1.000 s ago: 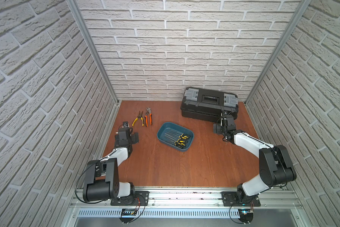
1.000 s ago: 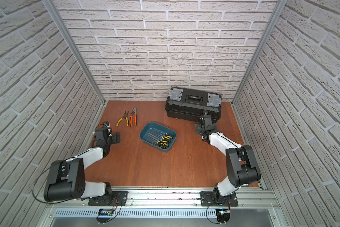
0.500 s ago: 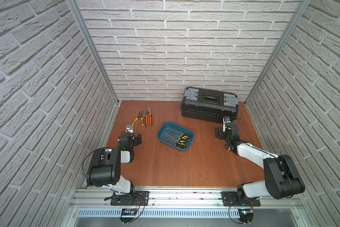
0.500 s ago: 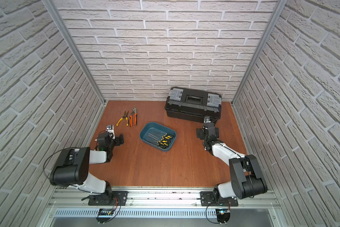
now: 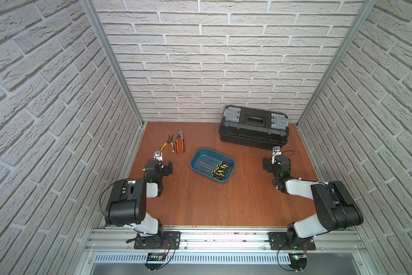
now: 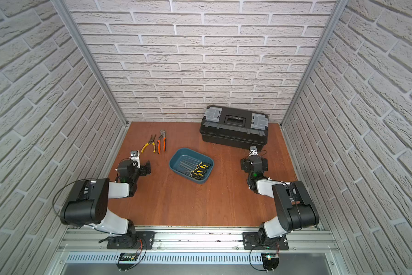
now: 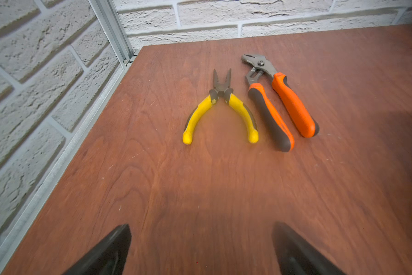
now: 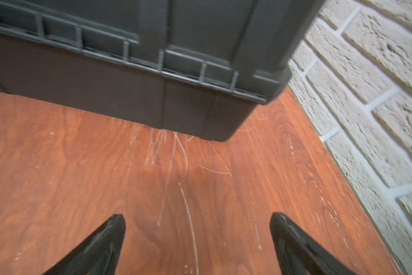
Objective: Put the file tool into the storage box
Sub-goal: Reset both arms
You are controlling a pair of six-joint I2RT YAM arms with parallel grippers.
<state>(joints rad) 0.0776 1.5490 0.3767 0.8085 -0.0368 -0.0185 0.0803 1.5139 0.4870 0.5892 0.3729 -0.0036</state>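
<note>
The storage box [image 5: 197, 159] [image 6: 176, 158] is a shallow teal tub in the middle of the wooden table in both top views. Several file tools [image 5: 218, 169] [image 6: 197, 170] with black and yellow handles lie side by side inside it. My left gripper [image 5: 160, 165] [image 7: 201, 228] hovers low, left of the box, open and empty, facing two pliers. My right gripper [image 5: 276, 163] [image 8: 197, 217] is right of the box, open and empty, facing the black toolbox. Neither gripper touches the box.
Yellow-handled pliers [image 5: 168, 145] [image 7: 220, 112] and orange-handled pliers [image 5: 180, 142] [image 7: 281, 102] lie at the back left. A shut black toolbox [image 5: 253, 127] [image 8: 152, 71] with grey latches stands at the back right. Brick walls close three sides.
The right arm has folded back toward the front rail. The right gripper has drawn away from the toolbox. The left gripper has shifted only slightly. Both stay open.
</note>
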